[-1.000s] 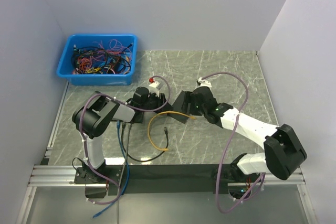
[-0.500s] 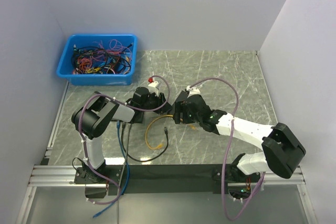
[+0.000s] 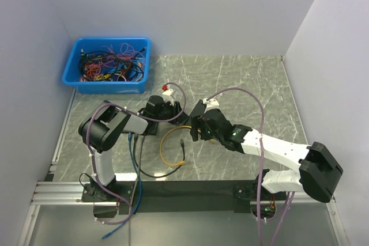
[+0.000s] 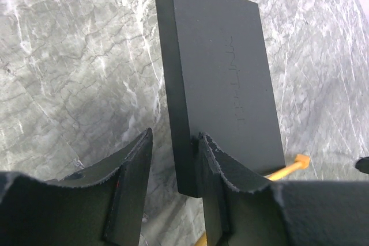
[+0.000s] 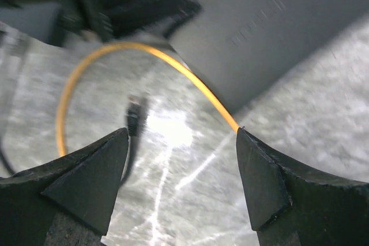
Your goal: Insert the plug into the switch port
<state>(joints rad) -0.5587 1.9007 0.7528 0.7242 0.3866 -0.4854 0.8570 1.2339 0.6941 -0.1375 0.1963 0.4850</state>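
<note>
1. The right gripper [image 5: 181, 136] is spread wide and empty near the dark plug [image 5: 134, 118], which lies loose on the counter [image 3: 242, 79]. It should come down squarely and pinch the plug's body.
2. The left gripper [image 4: 174, 136], half spread, straddles the switch [image 4: 219, 84]; whether it clamps cannot be told.
3. The yellow cable [image 5: 173, 61] could snag; the blue bin [image 3: 107, 64] sits well apart.

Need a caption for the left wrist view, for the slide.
Left pincer straddling the near corner of the black switch lying flat on the marble table, an orange cable showing by its near end.
</note>
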